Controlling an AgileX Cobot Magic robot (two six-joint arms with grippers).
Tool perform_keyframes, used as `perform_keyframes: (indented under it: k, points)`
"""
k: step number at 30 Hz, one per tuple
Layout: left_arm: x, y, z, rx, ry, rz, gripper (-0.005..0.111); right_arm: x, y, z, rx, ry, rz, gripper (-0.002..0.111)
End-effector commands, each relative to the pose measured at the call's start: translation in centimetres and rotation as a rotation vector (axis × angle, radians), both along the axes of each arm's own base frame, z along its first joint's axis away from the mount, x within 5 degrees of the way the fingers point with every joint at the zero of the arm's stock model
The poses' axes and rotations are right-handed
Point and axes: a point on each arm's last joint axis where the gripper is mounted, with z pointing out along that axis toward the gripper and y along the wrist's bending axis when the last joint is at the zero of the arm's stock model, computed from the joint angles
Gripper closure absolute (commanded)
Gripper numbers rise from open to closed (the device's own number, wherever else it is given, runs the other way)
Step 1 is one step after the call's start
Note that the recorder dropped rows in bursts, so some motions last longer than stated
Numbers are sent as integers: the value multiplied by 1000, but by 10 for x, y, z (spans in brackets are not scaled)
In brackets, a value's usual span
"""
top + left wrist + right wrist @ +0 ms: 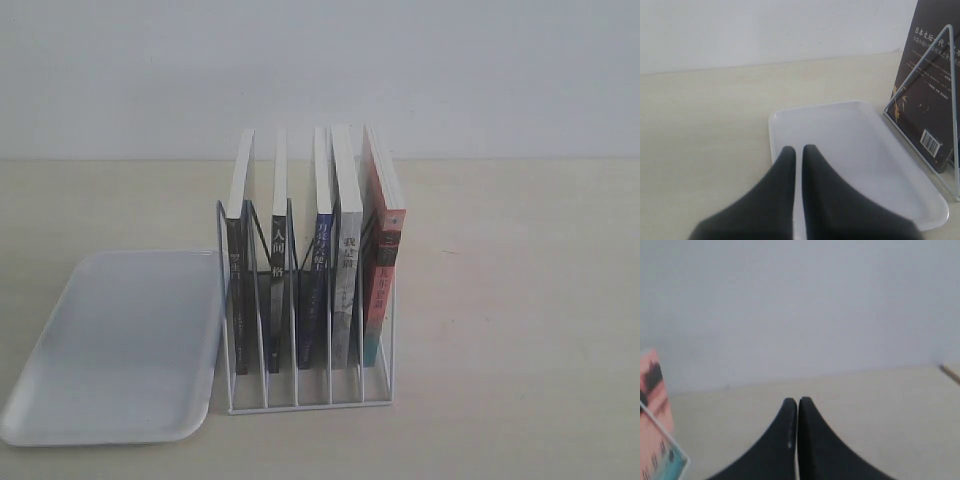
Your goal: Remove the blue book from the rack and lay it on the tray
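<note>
- The blue book stands upright in the rack, in the middle of five slots. In the exterior view only its dark blue spine with white characters and its pale page edge show; the cover is hidden by its neighbours.
- At its 9 o'clock stand two black-spined books, each in its own slot. At its 3 o'clock is a grey-spined book, very close beside it, and past that a red-orange book.
- The tray lies flat at the rack's 9 o'clock, its near long edge just beside the rack's outer wire, with nothing in it.
- Open tabletop runs from the rack towards 3 o'clock and 12 o'clock; the tops of all the books rise clear above the wire dividers.
- The left gripper hangs short of the tray's near end, its black fingers drawn narrow with only a thin slit between them, holding nothing. Its camera also shows a dark back cover with a barcode behind the rack's end wire.
- The right gripper is pressed together at the tips and carries nothing; the red-orange book shows at the edge of its view.
- The table is a pale beige, matte surface, and a plain white wall rises behind it.
</note>
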Motion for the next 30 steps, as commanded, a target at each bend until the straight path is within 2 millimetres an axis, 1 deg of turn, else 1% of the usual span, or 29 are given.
perform_keyframes:
  k: [1,2,4,6,7,8,10,13,16,18,25,26,27,28,29,30]
  points:
    - [0,0,-1,-6,-1,5,102,-6,1,26,-9,-297,8,108]
    - [0,0,-1,-6,-1,5,102,-5,1,26,-10,-284,8,108]
    - [0,0,-1,-6,-1,5,102,-4,1,39,-11,-249,4,108]
    - [0,0,-1,-6,-1,5,102,0,0,55,-18,-171,-1,108]
    - [0,0,-1,-6,-1,5,102,4,0,61,-19,-124,-4,108]
    - [0,0,-1,-6,-1,5,102,8,0,72,-20,-95,-6,108]
    - [0,0,-1,-6,-1,5,102,19,0,82,-27,-23,-8,108]
    - [0,0,-1,-6,-1,5,102,37,1,91,-18,38,-7,108]
    - [0,0,-1,-6,-1,5,102,50,1,93,-7,52,-3,108]
    - [0,0,-1,-6,-1,5,102,58,2,96,-4,12,1,108]
    - [0,0,-1,-6,-1,5,102,61,2,100,43,-34,9,108]
    - [0,0,-1,-6,-1,5,102,62,3,100,108,-32,16,108]
    - [0,0,-1,-6,-1,5,102,65,3,98,245,-10,29,108]
    - [0,0,-1,-6,-1,5,102,69,4,94,329,19,45,108]
    - [0,0,-1,-6,-1,5,102,77,10,88,335,76,83,108]
    - [0,0,-1,-6,-1,5,102,83,18,83,270,111,134,108]
